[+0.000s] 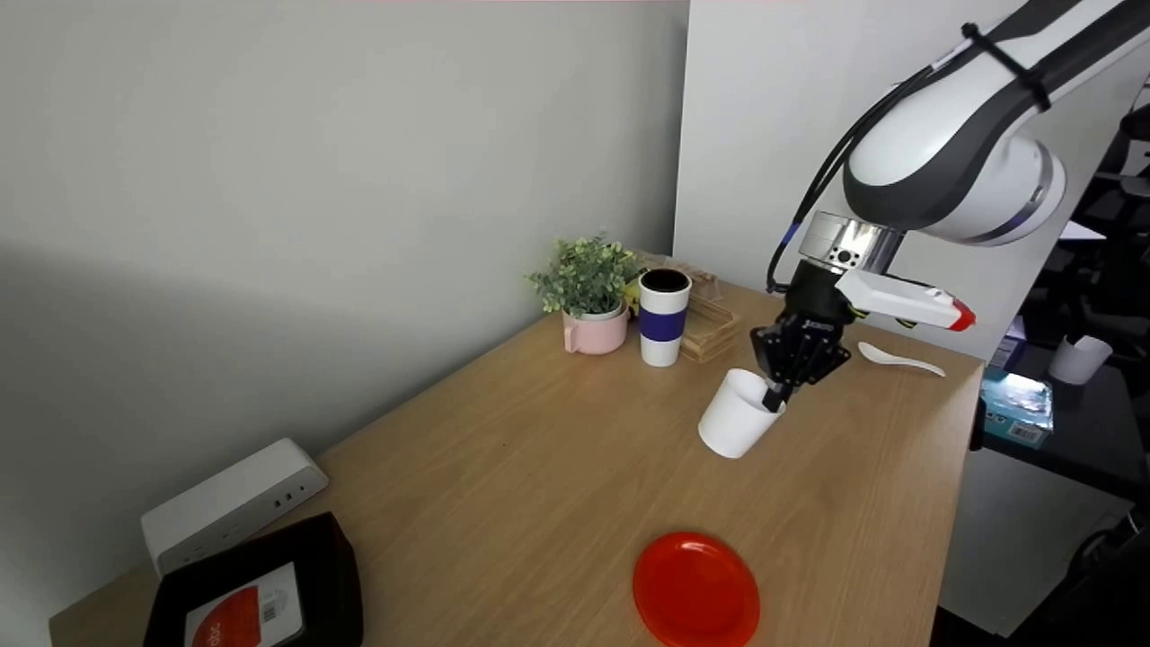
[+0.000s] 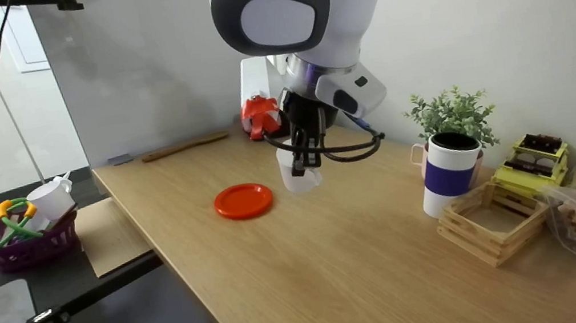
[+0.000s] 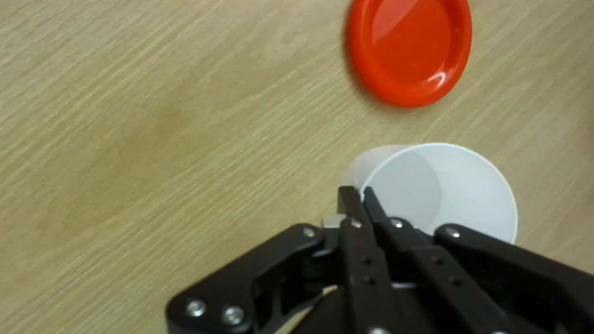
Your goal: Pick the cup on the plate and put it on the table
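Note:
The white cup point(image 1: 732, 422) hangs tilted from my gripper point(image 1: 774, 398), its open mouth towards the gripper. In the wrist view, my gripper point(image 3: 362, 191) is shut on the cup's rim, with one finger inside the cup point(image 3: 468, 190) and one outside. An exterior view also shows the cup point(image 2: 296, 178) at the fingertips of my gripper point(image 2: 306, 167). The cup seems to be above the table point(image 1: 503, 503); the gap is hard to judge. The red plate point(image 1: 696, 589) lies flat on the table, apart from the cup. It also shows in the wrist view point(image 3: 410, 41).
A tall white cup with a blue band point(image 1: 663, 328), a potted plant point(image 1: 597, 328) and a wooden crate point(image 2: 495, 227) stand near the wall. A white spoon point(image 1: 898, 359) lies near the table's end. A black tray point(image 1: 337, 575) and a white power box point(image 1: 234, 503) are along the wall.

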Controlling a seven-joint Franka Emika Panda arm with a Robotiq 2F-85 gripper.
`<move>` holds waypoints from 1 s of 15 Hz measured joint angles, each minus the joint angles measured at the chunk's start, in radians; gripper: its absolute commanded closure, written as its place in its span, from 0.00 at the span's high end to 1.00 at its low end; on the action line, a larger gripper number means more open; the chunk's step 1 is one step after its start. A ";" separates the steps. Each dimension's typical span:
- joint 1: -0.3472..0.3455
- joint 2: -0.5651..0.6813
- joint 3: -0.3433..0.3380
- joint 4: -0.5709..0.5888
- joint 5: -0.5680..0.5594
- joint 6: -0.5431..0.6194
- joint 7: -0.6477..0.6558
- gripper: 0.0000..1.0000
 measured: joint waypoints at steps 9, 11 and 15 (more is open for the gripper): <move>0.131 0.053 -0.204 -0.025 -0.211 0.122 0.582 0.00; 0.174 0.067 -0.250 -0.027 -0.273 0.115 0.745 0.00; 0.225 0.076 -0.299 -0.025 -0.361 0.046 1.030 0.33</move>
